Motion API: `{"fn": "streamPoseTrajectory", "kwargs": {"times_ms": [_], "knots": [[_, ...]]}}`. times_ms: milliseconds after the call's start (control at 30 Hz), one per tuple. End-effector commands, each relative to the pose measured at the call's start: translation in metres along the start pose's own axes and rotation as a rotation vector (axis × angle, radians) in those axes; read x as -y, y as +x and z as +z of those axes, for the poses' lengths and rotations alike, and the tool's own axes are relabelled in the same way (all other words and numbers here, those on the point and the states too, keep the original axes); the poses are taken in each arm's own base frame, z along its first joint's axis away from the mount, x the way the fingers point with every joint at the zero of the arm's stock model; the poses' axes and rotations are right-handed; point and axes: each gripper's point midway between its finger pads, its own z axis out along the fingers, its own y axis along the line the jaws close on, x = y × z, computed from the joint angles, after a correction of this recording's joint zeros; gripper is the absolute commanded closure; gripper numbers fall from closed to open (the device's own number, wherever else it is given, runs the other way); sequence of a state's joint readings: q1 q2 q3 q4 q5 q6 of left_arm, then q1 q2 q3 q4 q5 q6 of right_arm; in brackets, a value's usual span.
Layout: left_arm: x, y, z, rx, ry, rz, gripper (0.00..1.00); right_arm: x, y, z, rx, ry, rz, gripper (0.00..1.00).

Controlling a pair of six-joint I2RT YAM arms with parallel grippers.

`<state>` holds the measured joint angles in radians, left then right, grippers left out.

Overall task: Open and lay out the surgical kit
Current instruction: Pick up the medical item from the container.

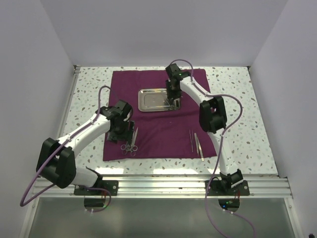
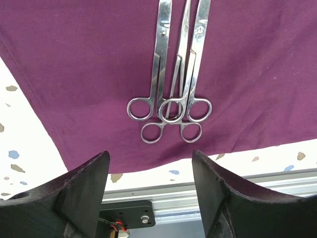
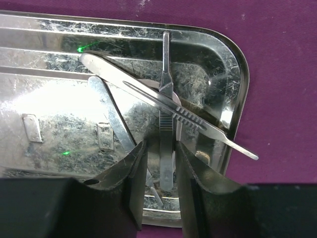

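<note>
The dark maroon cloth wrap [image 1: 158, 139] lay opened flat on the white speckled table [image 1: 237, 114]. A small shiny rectangular steel tray [image 1: 148, 94] sat on the cloth toward its 12 o'clock edge, its scratched floor [image 3: 49, 49] throwing back glare. Inside it a thin silver handle [image 3: 166, 54] lay crosswise. A second flat silver handle [image 3: 208, 126] crossed over the first, its narrow tip passing over the tray's rim at 4 o'clock.

At the cloth's 7 o'clock corner a cluster of silver ring-handled instruments [image 1: 130, 144] lay side by side, overlapping, rings [image 2: 171, 106] toward the near hem. Slim silver tweezers [image 1: 197, 144] lay at the cloth's 5 o'clock.

The left tool [image 1: 121, 133] hung over that corner, spread wide [image 2: 148, 158] with nothing held. The right tool [image 1: 172, 102] stood over the tray's 3 o'clock end, narrowly parted [image 3: 159, 146] astride the crosswise handle, with a gap on one side.

Plain white walls enclosed the table on three sides, and an aluminium rail [image 1: 163, 184] ran along its 6 o'clock edge.
</note>
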<state>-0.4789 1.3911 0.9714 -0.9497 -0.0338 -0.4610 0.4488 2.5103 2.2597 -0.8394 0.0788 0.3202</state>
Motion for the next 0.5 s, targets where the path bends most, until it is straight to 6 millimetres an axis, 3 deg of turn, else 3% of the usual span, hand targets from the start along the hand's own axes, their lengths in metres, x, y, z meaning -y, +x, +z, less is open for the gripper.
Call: {"fn": "streamPoseTrajectory", "kwargs": {"times_ms": [0, 133, 200, 333, 467], "knots": [[0.003, -0.012, -0.006, 0.025, 0.000, 0.006, 0.29, -0.005, 0.044, 0.013, -0.139, -0.010, -0.005, 0.69], [0.003, -0.012, -0.006, 0.027, -0.001, 0.004, 0.29, -0.015, 0.026, -0.017, -0.056, -0.059, 0.003, 0.69], [0.003, -0.010, -0.004, 0.024, -0.002, 0.003, 0.29, -0.019, -0.003, -0.049, 0.048, -0.082, -0.005, 0.66], [0.003, -0.007, -0.001, 0.018, 0.004, 0.003, 0.30, -0.018, -0.040, -0.081, 0.155, -0.065, -0.034, 0.62], [0.004, -0.009, -0.002, 0.023, 0.007, 0.007, 0.30, -0.008, -0.054, -0.081, 0.188, -0.022, -0.042, 0.55]]}}
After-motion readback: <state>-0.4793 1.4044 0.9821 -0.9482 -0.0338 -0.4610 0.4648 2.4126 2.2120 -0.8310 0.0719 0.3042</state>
